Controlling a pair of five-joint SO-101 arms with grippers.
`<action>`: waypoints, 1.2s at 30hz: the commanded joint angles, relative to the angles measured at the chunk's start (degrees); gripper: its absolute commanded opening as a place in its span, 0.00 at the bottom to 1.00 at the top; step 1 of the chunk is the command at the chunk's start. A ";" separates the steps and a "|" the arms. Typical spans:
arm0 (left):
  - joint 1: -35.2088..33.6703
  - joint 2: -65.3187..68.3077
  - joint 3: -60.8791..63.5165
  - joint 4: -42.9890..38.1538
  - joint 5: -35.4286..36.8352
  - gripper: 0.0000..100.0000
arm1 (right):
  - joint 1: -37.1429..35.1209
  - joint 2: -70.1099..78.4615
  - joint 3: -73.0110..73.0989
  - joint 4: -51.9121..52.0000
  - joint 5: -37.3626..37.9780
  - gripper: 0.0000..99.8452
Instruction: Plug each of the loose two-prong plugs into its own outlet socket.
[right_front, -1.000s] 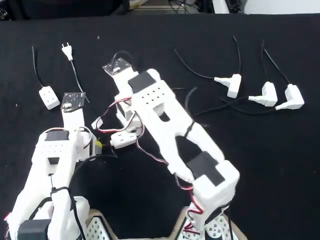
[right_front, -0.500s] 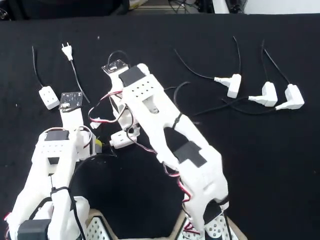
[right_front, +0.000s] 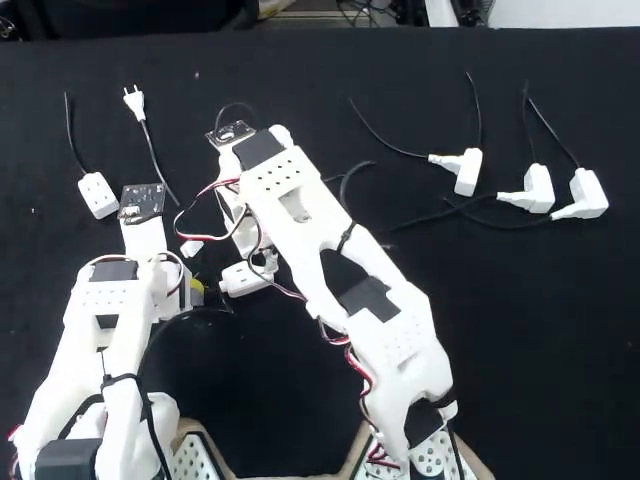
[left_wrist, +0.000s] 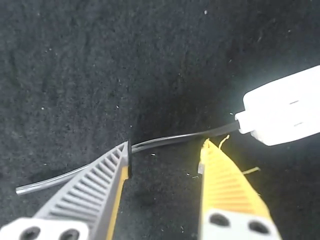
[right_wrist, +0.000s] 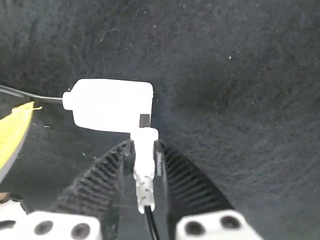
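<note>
two sockets (right_front: 98, 194), two plugs (right_front: 133, 98) (one gripped), three joined pairs (right_front: 530, 190)

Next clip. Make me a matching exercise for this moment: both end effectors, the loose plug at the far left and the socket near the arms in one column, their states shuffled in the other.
Things
1. left end effector
2. right end effector
3. far-left plug
4. middle socket

States
A. lying free, prongs bare
B. shut on a white plug
C. held plug's tip at its edge
D. open, black cable at its fingertips

Pairs: 1-D, 2-B, 3-A, 4-C
</note>
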 joint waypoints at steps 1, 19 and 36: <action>-0.31 -1.85 -2.95 0.18 0.62 0.23 | -1.41 -0.22 -3.21 1.23 -0.70 0.01; -0.31 -1.85 -3.03 0.35 0.70 0.23 | -2.37 -0.13 -3.30 0.70 -0.44 0.01; -0.31 -1.85 -2.95 0.44 0.70 0.23 | -0.62 -0.13 -5.41 1.14 2.73 0.01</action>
